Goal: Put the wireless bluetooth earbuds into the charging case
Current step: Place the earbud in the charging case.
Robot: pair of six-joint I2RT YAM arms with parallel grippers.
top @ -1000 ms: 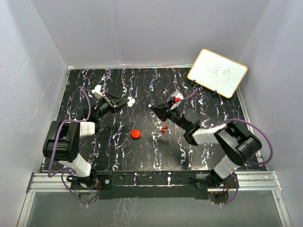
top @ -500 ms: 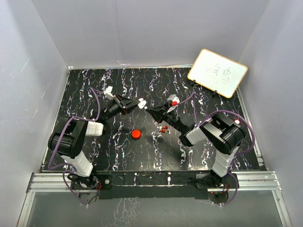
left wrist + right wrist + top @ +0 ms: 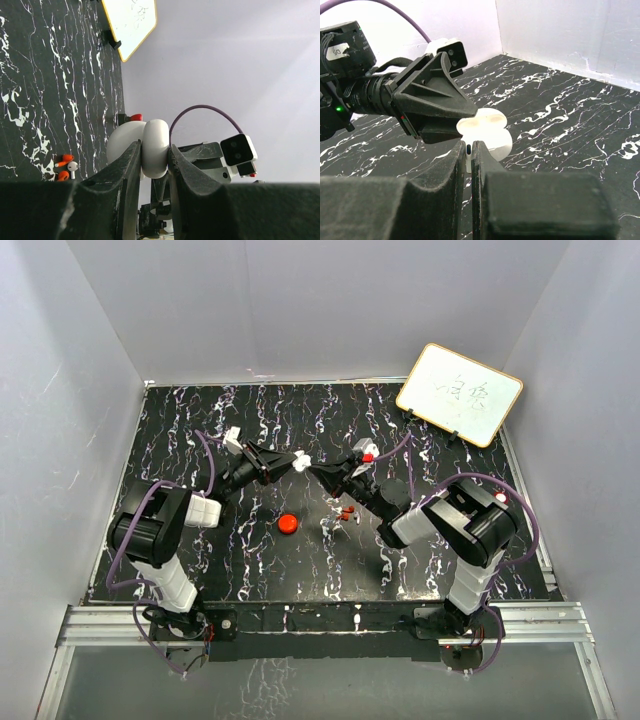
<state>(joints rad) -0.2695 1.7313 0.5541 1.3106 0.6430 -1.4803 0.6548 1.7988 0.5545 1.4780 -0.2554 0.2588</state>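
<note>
My left gripper [image 3: 153, 155] is shut on a white rounded charging case [image 3: 156, 140], whose lid [image 3: 122, 142] stands open. It is held above the table's middle [image 3: 299, 458]. My right gripper [image 3: 468, 147] is shut on the thin white stem of an earbud [image 3: 468, 151], right in front of the open case [image 3: 487, 125]. The two grippers meet tip to tip, the right gripper [image 3: 316, 468] coming from the right. A second white earbud [image 3: 73, 168] lies on the table among small red pieces [image 3: 346, 511].
A round red puck [image 3: 288, 523] lies on the black marbled table [image 3: 250, 570], in front of the grippers. A framed whiteboard [image 3: 459, 393] leans at the back right corner. Grey walls close in the table on three sides.
My left arm has swung right toward the middle with the case. The right gripper has edged left, so the two tips now meet.
</note>
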